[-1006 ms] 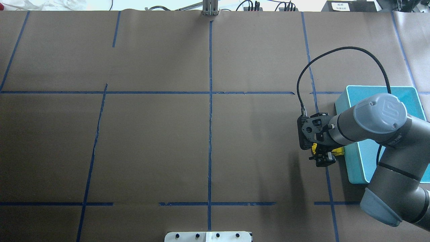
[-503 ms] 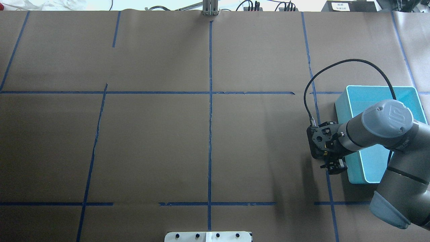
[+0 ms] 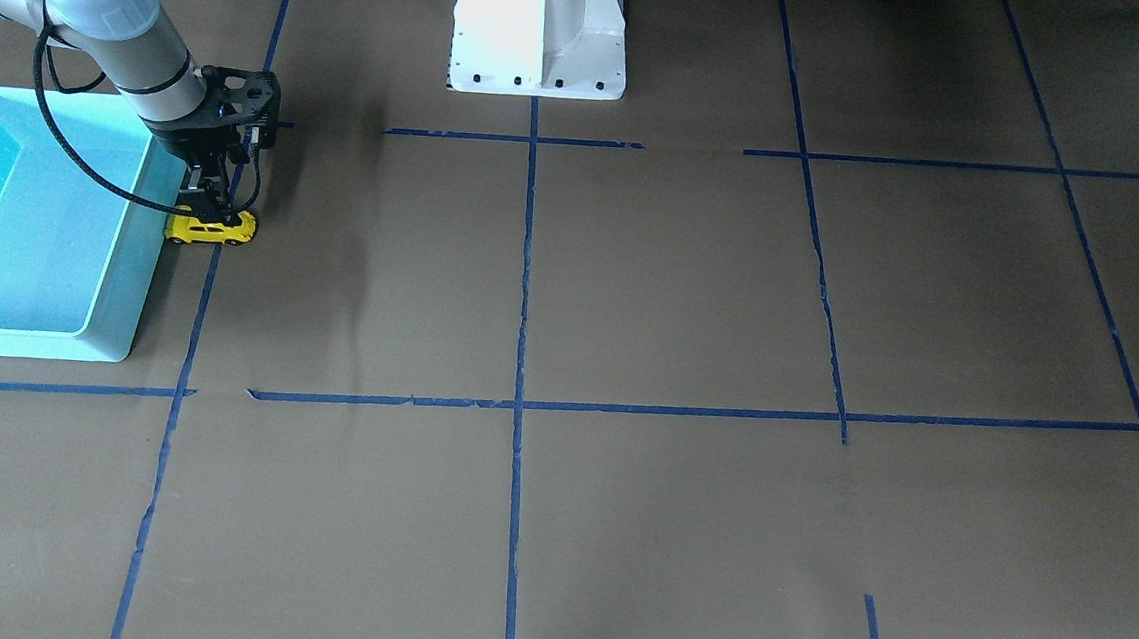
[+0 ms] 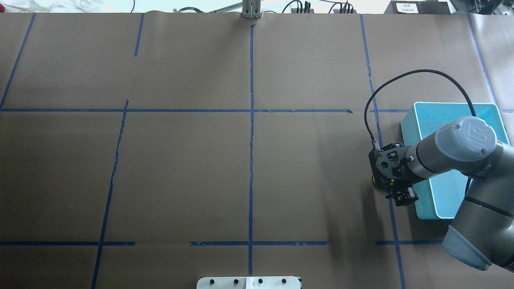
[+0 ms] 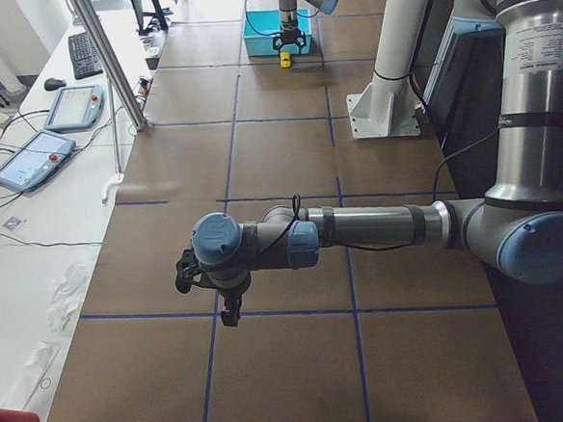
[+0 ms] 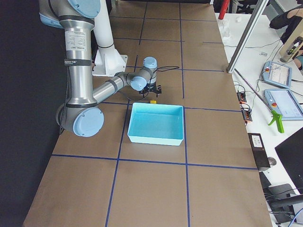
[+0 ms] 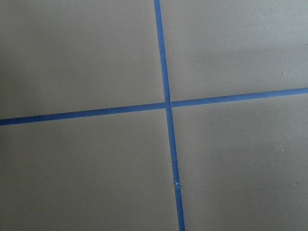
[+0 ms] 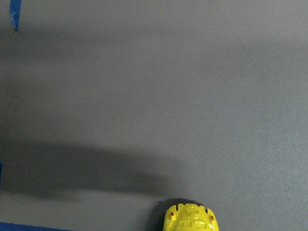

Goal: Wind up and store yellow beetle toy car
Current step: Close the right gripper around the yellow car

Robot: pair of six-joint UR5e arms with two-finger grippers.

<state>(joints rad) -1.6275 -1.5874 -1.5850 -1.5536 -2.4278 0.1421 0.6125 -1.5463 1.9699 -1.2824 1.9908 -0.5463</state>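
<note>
The yellow beetle toy car (image 3: 211,227) stands on the brown table, close against the turquoise bin's (image 3: 147,260) side wall. My right gripper (image 3: 210,206) reaches straight down and is open above the car. In the overhead view the right gripper (image 4: 401,196) and wrist hide the car beside the bin (image 4: 441,104). The car's end shows at the bottom edge of the right wrist view (image 8: 191,219). My left gripper (image 5: 228,309) hangs over the table far from the car. It shows only in the exterior left view, so I cannot tell whether it is open or shut.
The robot's white base (image 3: 540,27) stands at the table's edge on the robot's side. Blue tape lines (image 4: 251,120) divide the brown table cover. A black cable (image 4: 417,73) loops from the right wrist over the bin. The left wrist view shows only a tape cross (image 7: 167,105).
My right gripper has moved along the bin's side, towards the robot and slightly right. The car's yellow, visible a second ago, is now hidden under the wrist.
</note>
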